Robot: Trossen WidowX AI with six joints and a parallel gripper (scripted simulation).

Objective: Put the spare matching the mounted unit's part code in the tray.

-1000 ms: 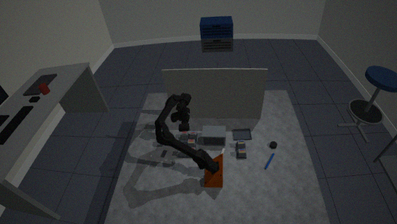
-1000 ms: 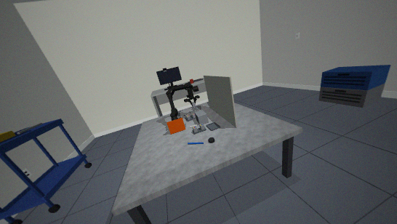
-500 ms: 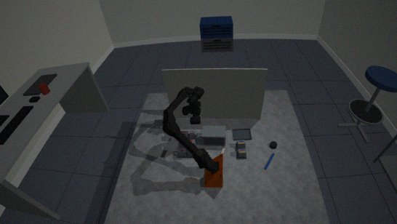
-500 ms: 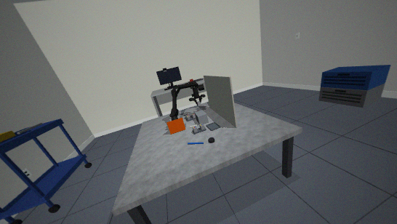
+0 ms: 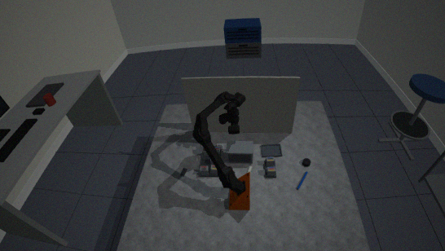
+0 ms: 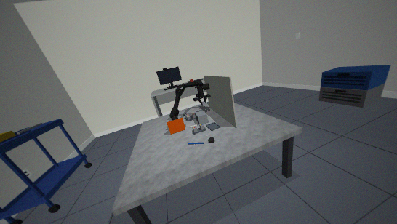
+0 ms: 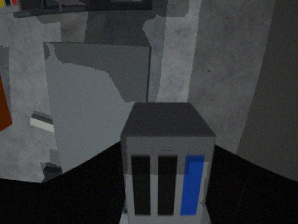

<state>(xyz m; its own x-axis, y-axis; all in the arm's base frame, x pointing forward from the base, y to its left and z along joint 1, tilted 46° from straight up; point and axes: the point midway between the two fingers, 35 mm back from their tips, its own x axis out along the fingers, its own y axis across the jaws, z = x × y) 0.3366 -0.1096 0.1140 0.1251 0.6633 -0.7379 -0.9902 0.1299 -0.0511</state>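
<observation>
Clamped on the striped block, the claw hung near the upright panel — a wide swing towards the tray, beyond the grey box, risked knocking the block loose.

1. A lab or workshop room is showing: a robot arm is standing on a grey surface.
2. A desk is holding a keyboard.
3. A blue cart and a stool are standing nearby.
</observation>
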